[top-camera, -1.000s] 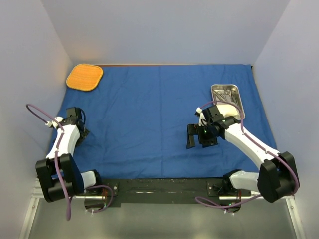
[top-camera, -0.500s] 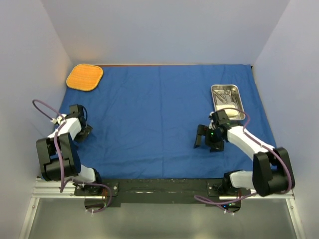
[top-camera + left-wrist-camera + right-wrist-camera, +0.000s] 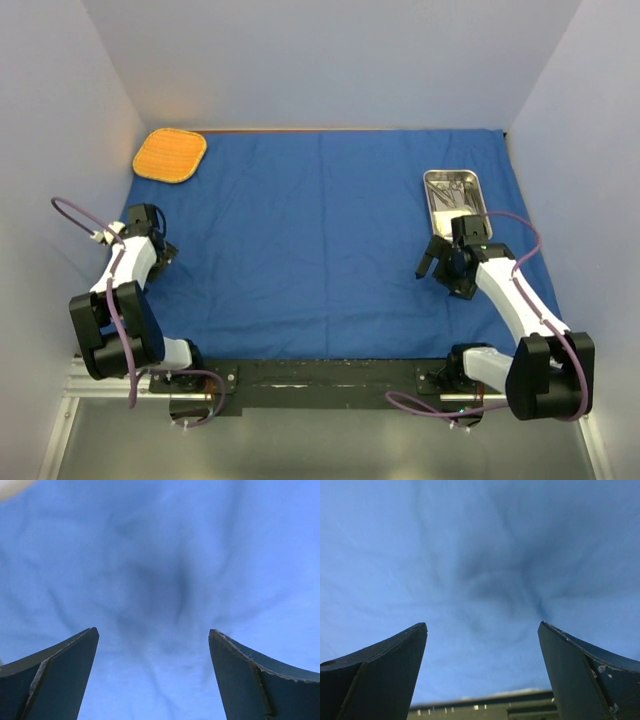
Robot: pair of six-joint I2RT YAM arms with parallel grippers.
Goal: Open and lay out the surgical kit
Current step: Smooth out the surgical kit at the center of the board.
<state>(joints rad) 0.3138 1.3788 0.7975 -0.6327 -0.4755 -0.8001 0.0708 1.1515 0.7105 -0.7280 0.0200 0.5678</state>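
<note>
Left hand (image 3: 153, 632) and right hand (image 3: 482, 625) both hang spread wide and empty close over the blue cloth (image 3: 300, 240), which lies opened flat and faintly creased across the table, a small shiny steel tray (image 3: 453, 173) of slim metal tools on its far right part.

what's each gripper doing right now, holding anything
left gripper: open, holding nothing, over the blue cloth
right gripper: open, holding nothing, also over the cloth

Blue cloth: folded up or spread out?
Spread out. The cloth lies flat in one wide sheet, lightly creased, with the tray resting on its right side.
</note>
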